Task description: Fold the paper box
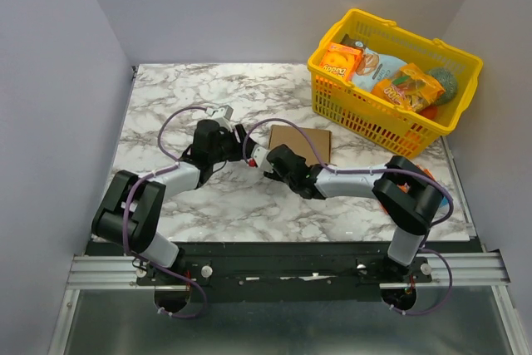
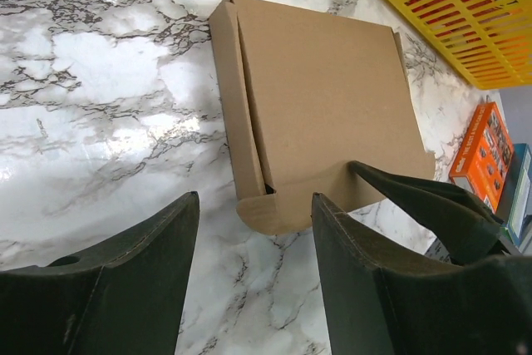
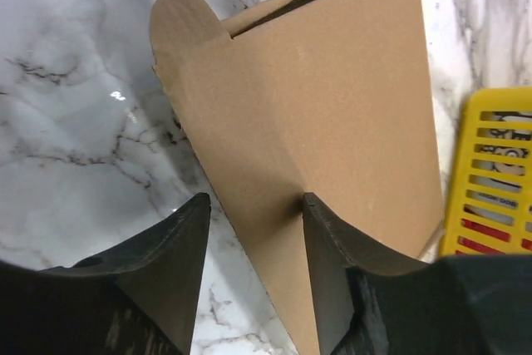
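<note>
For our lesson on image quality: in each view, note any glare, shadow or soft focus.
Top external: even light, with only soft shadows on the marble table. Left wrist: white glare on the marble beside the paper box; the left pincer is dark. Right wrist: a small glint on the marble; the right pincer is dark and soft-edged.

The paper box (image 2: 324,97) is plain brown cardboard, matt, faintly grainy and unprinted. Under it the table (image 2: 91,81) looks like polished marble, or perhaps a glossy laminate, and it catches the light. Right of the box, the basket (image 1: 374,118) is shiny yellow plastic lattice. The left gripper (image 2: 255,201) has fingers (image 2: 116,288) of dark, matt, slightly scuffed plastic.
</note>
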